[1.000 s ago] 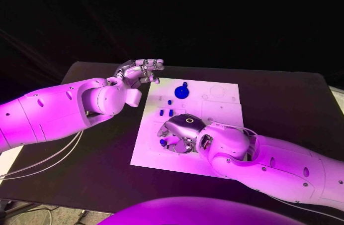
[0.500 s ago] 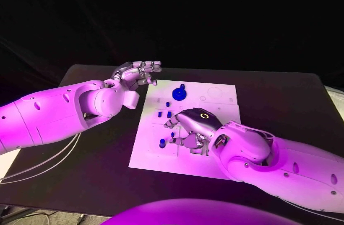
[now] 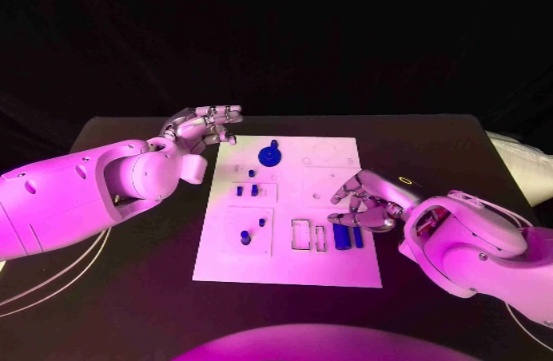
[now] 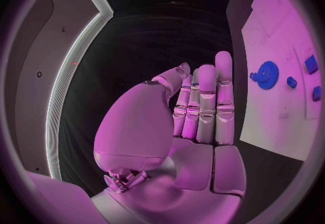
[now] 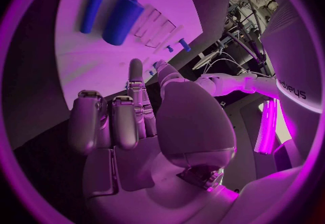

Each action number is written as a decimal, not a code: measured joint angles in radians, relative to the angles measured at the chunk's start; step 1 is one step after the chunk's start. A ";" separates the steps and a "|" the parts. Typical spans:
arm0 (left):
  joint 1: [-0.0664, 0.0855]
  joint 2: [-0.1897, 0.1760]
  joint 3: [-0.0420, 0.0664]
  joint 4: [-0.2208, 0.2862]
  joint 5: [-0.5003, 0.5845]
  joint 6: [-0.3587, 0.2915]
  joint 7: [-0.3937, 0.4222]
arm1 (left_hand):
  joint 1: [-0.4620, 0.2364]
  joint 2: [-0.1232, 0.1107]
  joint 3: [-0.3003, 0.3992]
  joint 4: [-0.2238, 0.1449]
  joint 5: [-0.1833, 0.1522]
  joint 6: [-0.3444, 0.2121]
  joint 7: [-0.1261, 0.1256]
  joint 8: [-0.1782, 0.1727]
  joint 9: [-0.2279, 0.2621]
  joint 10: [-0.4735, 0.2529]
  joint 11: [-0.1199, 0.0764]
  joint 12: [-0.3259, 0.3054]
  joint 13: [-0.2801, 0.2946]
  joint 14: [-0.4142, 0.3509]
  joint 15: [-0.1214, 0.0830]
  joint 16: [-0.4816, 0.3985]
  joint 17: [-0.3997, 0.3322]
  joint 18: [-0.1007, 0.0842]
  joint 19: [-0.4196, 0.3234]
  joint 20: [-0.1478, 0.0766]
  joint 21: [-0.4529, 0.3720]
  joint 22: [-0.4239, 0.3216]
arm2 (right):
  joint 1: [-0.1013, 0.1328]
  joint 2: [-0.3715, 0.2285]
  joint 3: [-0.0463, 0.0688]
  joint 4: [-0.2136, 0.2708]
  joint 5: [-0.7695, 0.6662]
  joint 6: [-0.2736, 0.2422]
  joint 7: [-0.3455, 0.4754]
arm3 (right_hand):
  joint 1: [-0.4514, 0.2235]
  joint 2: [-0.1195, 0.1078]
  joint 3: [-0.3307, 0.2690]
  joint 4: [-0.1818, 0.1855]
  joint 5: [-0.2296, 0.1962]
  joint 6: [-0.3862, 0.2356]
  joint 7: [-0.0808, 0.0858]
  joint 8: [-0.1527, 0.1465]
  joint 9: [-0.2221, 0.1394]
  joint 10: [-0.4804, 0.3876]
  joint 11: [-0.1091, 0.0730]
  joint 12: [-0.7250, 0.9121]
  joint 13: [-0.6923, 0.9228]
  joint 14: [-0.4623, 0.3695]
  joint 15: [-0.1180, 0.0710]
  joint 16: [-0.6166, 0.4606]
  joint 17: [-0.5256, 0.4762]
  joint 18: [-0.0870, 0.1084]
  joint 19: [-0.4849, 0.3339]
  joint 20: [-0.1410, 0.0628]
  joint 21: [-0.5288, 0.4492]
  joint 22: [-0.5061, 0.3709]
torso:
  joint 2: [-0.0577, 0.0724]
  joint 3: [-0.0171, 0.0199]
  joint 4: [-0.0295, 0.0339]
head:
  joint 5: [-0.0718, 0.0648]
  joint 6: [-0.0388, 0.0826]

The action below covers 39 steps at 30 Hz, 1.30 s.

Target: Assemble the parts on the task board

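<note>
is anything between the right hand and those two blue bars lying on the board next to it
Nothing visible. The right hand hovers at the right edge of the task board, holding nothing, and the two blue bars lie just below its fingers with bare board between them.

I'm working a robotics lab bench, black table under a white task board, dark backdrop behind, cables and equipment racks beyond the table

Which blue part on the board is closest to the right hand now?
The larger blue bar lying at the task board's right edge, just below the right hand. A thinner bar lies beside it; the gear and small pegs sit farther left.
</note>
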State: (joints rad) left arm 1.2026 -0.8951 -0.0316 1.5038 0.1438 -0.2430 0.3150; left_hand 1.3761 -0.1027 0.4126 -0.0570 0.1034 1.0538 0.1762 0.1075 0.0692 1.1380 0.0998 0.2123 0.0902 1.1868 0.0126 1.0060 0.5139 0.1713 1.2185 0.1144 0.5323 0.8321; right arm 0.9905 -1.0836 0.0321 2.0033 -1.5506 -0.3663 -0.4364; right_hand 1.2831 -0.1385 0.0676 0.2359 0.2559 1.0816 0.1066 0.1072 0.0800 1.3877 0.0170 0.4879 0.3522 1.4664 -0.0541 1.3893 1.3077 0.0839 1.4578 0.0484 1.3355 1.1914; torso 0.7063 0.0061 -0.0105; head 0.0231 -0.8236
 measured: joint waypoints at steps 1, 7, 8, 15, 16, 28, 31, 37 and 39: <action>0.000 -0.001 -0.001 0.002 0.000 0.000 0.000 | 0.000 0.000 0.000 0.000 0.000 0.000 0.000 0.000 0.000 0.000 0.000 0.000 0.000 0.000 0.000 0.000 0.000 0.000 0.000 0.000 0.000 0.000 | -0.003 -0.013 -0.002 0.007 0.009 0.000 -0.015 | 0.000 0.000 -0.020 0.013 0.007 0.001 -0.004 0.001 0.002 0.000 0.000 0.106 0.120 0.000 0.000 0.008 0.000 0.000 0.002 -0.002 0.008 0.010 | -0.001 0.0001 -0.0026 | -0.003 0.000; 0.000 -0.003 -0.004 0.014 0.000 0.000 0.000 | 0.000 0.000 0.000 0.000 0.000 0.000 0.000 0.004 0.000 0.000 0.000 0.000 0.000 0.000 0.000 0.000 0.000 0.000 0.000 0.000 0.000 0.000 | -0.013 -0.059 -0.011 0.027 0.031 0.003 -0.088 | 0.004 0.036 -0.096 0.050 0.027 0.000 -0.007 0.016 0.014 -0.018 0.000 0.477 0.559 -0.001 -0.005 0.046 0.000 0.000 0.002 -0.002 0.035 0.049 | -0.006 0.0000 -0.0193 | -0.012 0.002; 0.000 -0.003 -0.005 0.016 0.000 0.000 -0.001 | 0.000 0.000 0.000 0.000 0.000 0.000 0.000 0.004 0.000 0.000 0.000 0.000 0.000 0.000 0.000 0.000 0.000 0.000 0.000 0.000 0.000 0.000 | -0.015 -0.061 -0.011 0.029 0.031 0.003 -0.095 | 0.002 0.047 -0.110 0.051 0.034 0.001 -0.008 0.023 0.018 -0.022 -0.004 0.512 0.605 -0.001 -0.005 0.048 0.000 0.000 0.002 -0.002 0.036 0.053 | -0.006 0.0000 -0.0207 | -0.013 0.002; 0.000 -0.002 -0.008 0.019 0.000 0.001 -0.002 | 0.000 0.000 0.000 0.000 0.000 0.000 0.000 0.004 0.000 0.000 0.000 0.000 0.000 0.000 0.000 0.000 0.000 0.000 0.000 0.000 0.000 0.000 | -0.027 -0.051 -0.015 0.030 0.014 0.014 -0.128 | -0.024 0.074 -0.159 0.055 0.043 0.006 -0.013 0.032 0.032 -0.027 -0.002 0.577 0.700 -0.001 -0.005 0.059 0.000 0.000 0.002 -0.002 0.043 0.066 | -0.008 0.0004 -0.0244 | -0.019 0.002; 0.000 -0.002 -0.008 0.019 0.000 0.001 -0.002 | 0.000 0.000 0.000 0.000 0.000 0.000 0.000 0.004 0.000 0.000 0.000 0.000 0.000 0.000 0.000 0.000 0.000 0.000 0.000 0.000 0.000 0.000 | -0.030 -0.046 -0.015 0.028 0.009 0.017 -0.132 | -0.026 0.077 -0.165 0.054 0.043 0.006 -0.013 0.032 0.033 -0.027 -0.002 0.580 0.709 -0.002 -0.005 0.059 0.000 0.000 0.002 -0.002 0.047 0.067 | -0.008 0.0004 -0.0244 | -0.019 0.003; 0.000 -0.004 -0.009 0.017 0.000 0.002 -0.003 | 0.000 0.000 0.000 0.000 0.000 0.000 0.000 0.004 0.000 0.000 0.000 0.000 0.000 0.000 0.000 0.000 -0.001 0.000 0.000 0.000 0.000 -0.001 | -0.046 0.000 -0.017 0.006 -0.041 0.051 -0.152 | -0.032 0.082 -0.182 0.054 0.042 0.006 -0.013 0.039 0.040 -0.027 -0.002 0.619 0.761 -0.002 -0.005 0.067 0.000 0.000 0.002 -0.002 0.051 0.075 | -0.007 0.0000 -0.0267 | -0.014 0.001; -0.002 -0.003 -0.009 0.015 0.000 0.002 -0.004 | 0.000 0.000 0.000 0.000 0.000 0.000 0.000 0.004 0.000 0.000 0.000 0.000 0.000 0.000 0.000 0.000 -0.001 0.000 0.000 0.000 0.000 -0.001 | -0.047 0.015 -0.017 0.000 -0.053 0.056 -0.154 | -0.032 0.082 -0.184 0.052 0.042 0.006 -0.013 0.039 0.040 -0.025 -0.004 0.626 0.769 -0.002 -0.005 0.067 0.000 0.000 0.001 -0.002 0.052 0.077 | -0.007 0.0000 -0.0267 | -0.014 0.001; -0.006 -0.001 -0.009 0.013 0.000 0.003 -0.004 | 0.000 0.000 0.000 0.000 0.000 0.000 0.000 0.004 0.000 0.000 0.000 0.000 0.000 0.000 0.000 0.000 -0.001 0.000 0.000 0.000 0.000 -0.001 | -0.055 0.042 -0.017 -0.029 -0.070 0.073 -0.157 | -0.032 0.082 -0.187 0.054 0.042 0.006 -0.013 0.039 0.041 -0.023 -0.005 0.633 0.778 -0.002 -0.005 0.071 0.000 0.000 0.001 -0.002 0.052 0.078 | -0.006 -0.0004 -0.0255 | -0.014 0.000; -0.007 -0.001 -0.009 0.013 0.000 0.003 -0.005 | 0.000 0.000 0.000 0.000 0.000 0.000 0.000 0.004 0.000 0.000 0.000 0.000 0.000 0.000 0.000 0.000 -0.001 0.000 0.000 0.000 0.000 -0.001 | -0.061 0.053 -0.017 -0.040 -0.074 0.080 -0.157 | -0.032 0.082 -0.187 0.054 0.042 0.006 -0.013 0.039 0.042 -0.023 -0.005 0.633 0.782 -0.002 -0.005 0.071 0.000 0.000 0.001 -0.002 0.052 0.080 | -0.006 -0.0002 -0.0255 | -0.013 0.000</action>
State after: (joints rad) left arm 1.1953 -0.8965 -0.0408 1.5165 0.1436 -0.2397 0.3103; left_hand 1.3761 -0.1027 0.4126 -0.0569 0.1034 1.0538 0.1762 0.1115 0.0692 1.1380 0.0998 0.2123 0.0902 1.1867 0.0128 1.0060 0.5129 0.1713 1.2184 0.1144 0.5324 0.8314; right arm 0.9294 -1.0310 0.0146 1.9629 -1.6248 -0.2865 -0.5939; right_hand 1.2515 -0.0566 -0.1199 0.2898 0.2983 1.0881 0.0939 0.1465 0.1217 1.3644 0.0116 1.1207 1.1343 1.4648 -0.0592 1.4604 1.3077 0.0840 1.4592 0.0468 1.3876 1.2713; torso 0.7007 0.0059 -0.0360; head 0.0104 -0.8238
